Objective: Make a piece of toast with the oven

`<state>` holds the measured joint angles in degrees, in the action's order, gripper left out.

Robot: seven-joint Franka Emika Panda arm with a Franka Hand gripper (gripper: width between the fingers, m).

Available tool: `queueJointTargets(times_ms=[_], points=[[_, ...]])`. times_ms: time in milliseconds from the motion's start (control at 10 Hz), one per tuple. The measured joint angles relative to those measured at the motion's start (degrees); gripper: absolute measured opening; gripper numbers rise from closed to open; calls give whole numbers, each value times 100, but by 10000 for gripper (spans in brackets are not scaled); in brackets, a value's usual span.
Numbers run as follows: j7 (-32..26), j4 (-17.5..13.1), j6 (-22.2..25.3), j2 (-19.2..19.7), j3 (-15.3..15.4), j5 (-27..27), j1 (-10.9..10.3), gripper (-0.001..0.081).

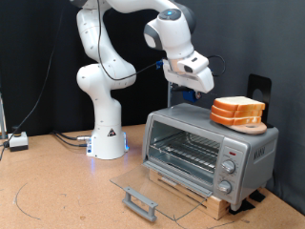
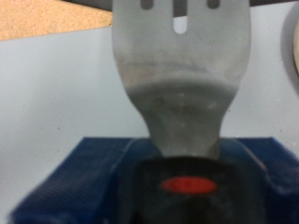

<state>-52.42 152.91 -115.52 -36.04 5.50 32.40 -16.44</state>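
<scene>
White articulated robot arm [image 1: 105, 57], worktop-mounted pedestal base [image 1: 107, 141].

Glossy white rounded link casings with dark seams at the joints; one blue-lit cap atop the upper joint; blue glow at the foot of the base; thin black cable along the forearm; grey cables trailing from the base; white hand housing with dark underside.

The worktop [image 1: 57, 191] is a flat brown board surface. The white robot base [image 1: 107, 143] stands on it toward the exterior view's left, with a small white box [image 1: 17, 141] (cabled) near the far left edge. The oven [image 1: 210, 151] sits toward the exterior view's right on a pale wooden base [image 1: 186, 187]. Its glass door [image 1: 152, 191] is folded down, its grey handle [image 1: 139, 202] touching the worktop.
</scene>
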Motion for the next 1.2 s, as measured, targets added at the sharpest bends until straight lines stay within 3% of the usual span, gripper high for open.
queueJointTargets(times_ms=[300,600,900,1200], points=[[-8,129,-414,-11,-61,90,61,396],[-60,319,-844,-242,-460,167,376,396],[-17,524,-1102,-499,-576,-181,996,396],[-153,585,-794,-536,-915,-508,1531,396]])
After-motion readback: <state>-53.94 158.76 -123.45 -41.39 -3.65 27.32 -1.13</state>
